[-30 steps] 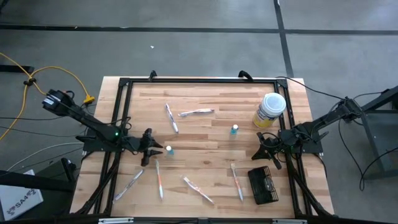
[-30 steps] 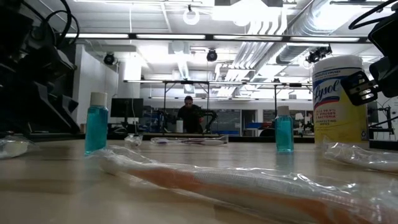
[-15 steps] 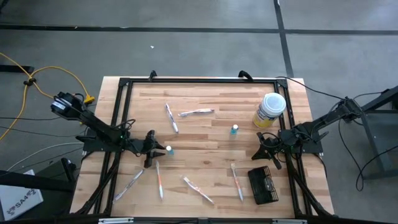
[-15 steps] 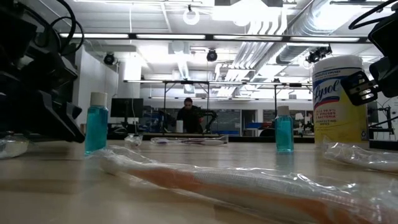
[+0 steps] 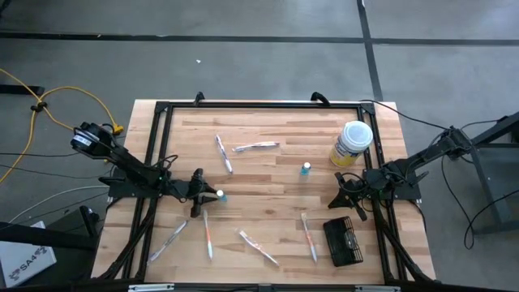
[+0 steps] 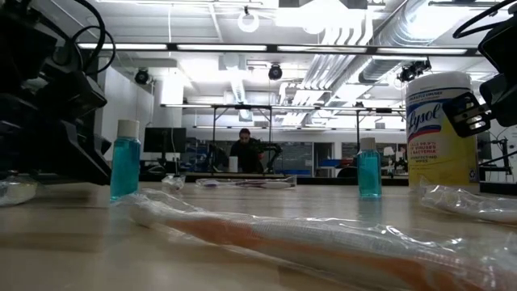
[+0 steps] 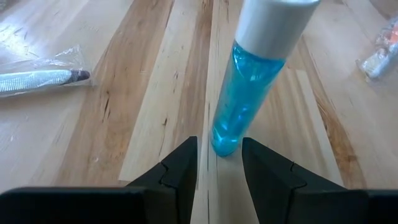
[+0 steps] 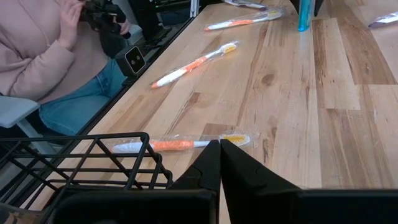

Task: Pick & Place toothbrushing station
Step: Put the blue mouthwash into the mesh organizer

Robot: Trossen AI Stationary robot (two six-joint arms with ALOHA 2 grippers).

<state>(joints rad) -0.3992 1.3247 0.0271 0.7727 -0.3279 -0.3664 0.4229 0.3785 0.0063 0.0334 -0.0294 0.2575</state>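
The toothbrushing station (image 5: 343, 242), a small black wire-mesh basket, stood near the counter's (image 5: 268, 166) front right corner. The right pincer (image 5: 344, 192) was closed and empty beside it. The left pincer (image 5: 197, 193) stood open just short of a blue bottle (image 7: 249, 90).

Basket (image 5: 343, 242) lies right of wrapped toothbrush (image 5: 309, 236), probably apart.

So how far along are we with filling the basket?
Nothing looks done yet: the basket holds no toothbrushes, and the wrapped toothbrushes lie scattered on the table. In hand: the left pincer is open, lined up just in front of a blue bottle, not gripping it. The right pincer is shut beside the basket. All placing remains.
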